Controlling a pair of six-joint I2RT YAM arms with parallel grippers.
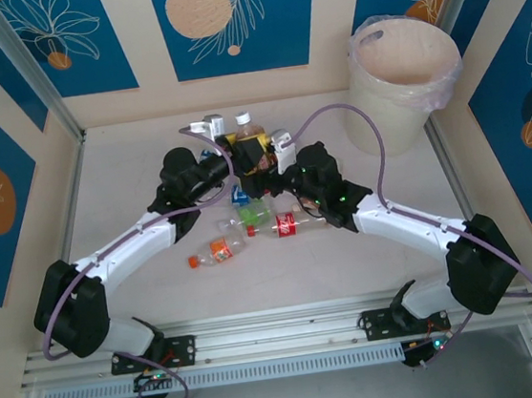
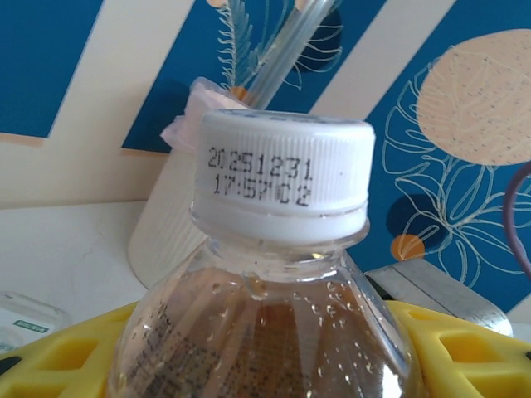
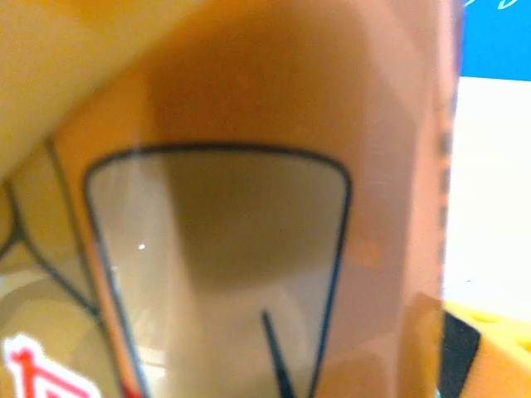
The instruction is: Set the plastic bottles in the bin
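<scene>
Mostly clear bottle (image 2: 267,332), white-capped

A white-capped bottle (image 2: 274,315) stands between yellow end effector fingers (image 2: 465,356), the bin (image 2: 166,224) seemingly behind.

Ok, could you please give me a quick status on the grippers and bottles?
Left gripper shut on white-capped bottle, upright. Right gripper close alongside, jaws unclear. Other bottles on table; bin back right.
</scene>
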